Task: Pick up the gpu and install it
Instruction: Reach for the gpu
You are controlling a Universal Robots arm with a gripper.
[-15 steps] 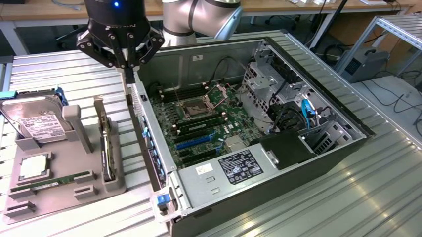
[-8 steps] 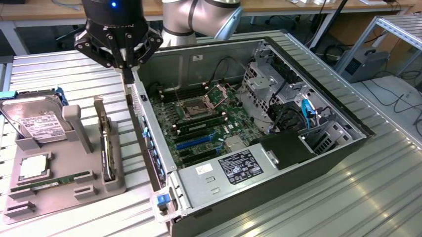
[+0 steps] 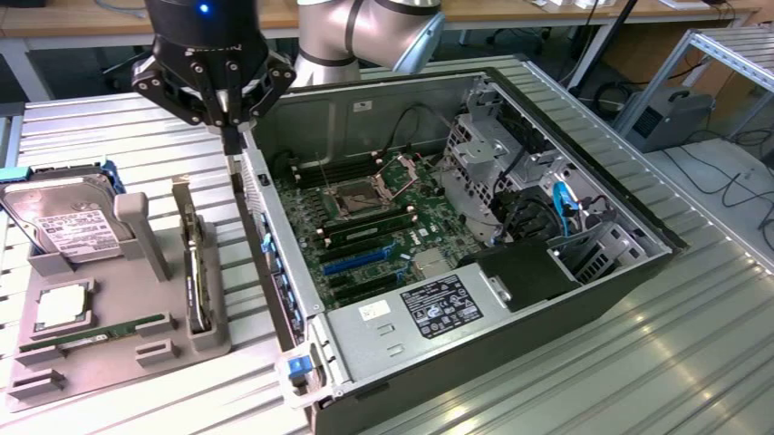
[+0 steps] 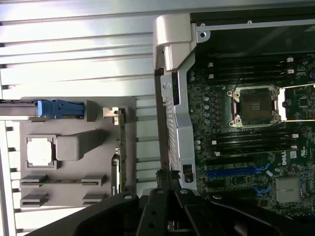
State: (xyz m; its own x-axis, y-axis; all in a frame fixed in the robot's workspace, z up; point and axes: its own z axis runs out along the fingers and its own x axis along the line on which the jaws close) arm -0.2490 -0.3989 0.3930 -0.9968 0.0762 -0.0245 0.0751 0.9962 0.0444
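The gpu (image 3: 191, 263) stands on its edge in a slot of the grey holder (image 3: 181, 349), to the exterior view's left of the open computer case (image 3: 484, 344). In the wrist view the gpu (image 4: 119, 147) shows edge-on as a thin strip with a metal bracket at one end. My gripper (image 3: 230, 143) hangs over the case's rear wall, between the holder and the motherboard (image 3: 387, 227), above and beyond the gpu's far end. The gripper (image 4: 166, 176) is shut, with nothing between its fingers.
On the holder there is also a silver hard drive (image 3: 67, 227), a square processor (image 3: 61, 308) and a green memory stick (image 3: 97, 333). Blue expansion slots (image 3: 357, 263) lie on the motherboard. A drive cage (image 3: 496, 163) and cables crowd the case's far side.
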